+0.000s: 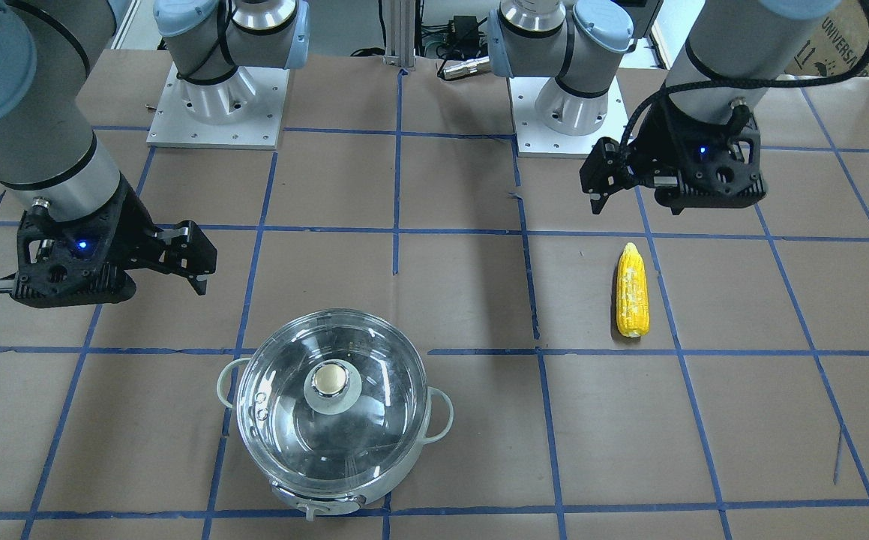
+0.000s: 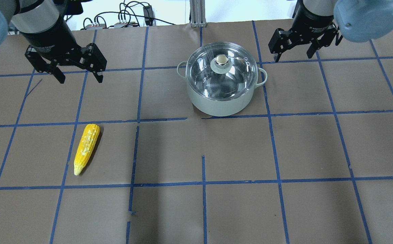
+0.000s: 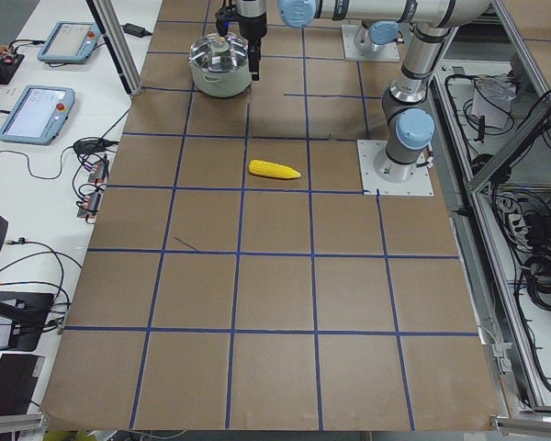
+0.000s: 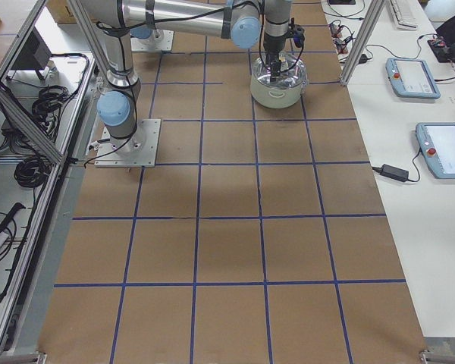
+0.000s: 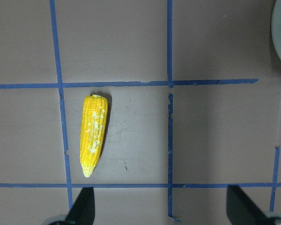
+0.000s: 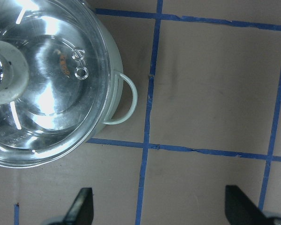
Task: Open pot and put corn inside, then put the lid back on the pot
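Note:
The pot (image 2: pixel 216 103) stands at the table's far middle with the glass lid (image 2: pixel 240 79) on it, its beige knob (image 2: pixel 221 60) on top. They also show in the front view: pot (image 1: pixel 440 414), lid (image 1: pixel 374 420). The corn (image 2: pixel 86 147) lies flat on the left side, pointed end toward the robot, also in the front view (image 1: pixel 633 291) and the left wrist view (image 5: pixel 93 134). My left gripper (image 2: pixel 80 78) is open and empty, above the table beyond the corn. My right gripper (image 2: pixel 293 57) is open and empty, just right of the pot.
Brown paper with a grid of blue tape (image 2: pixel 203 183) covers the table. The two arm bases (image 1: pixel 217 97) stand on white plates at the robot's edge. Tablets and cables (image 3: pixel 37 110) lie on a side bench beyond the far edge.

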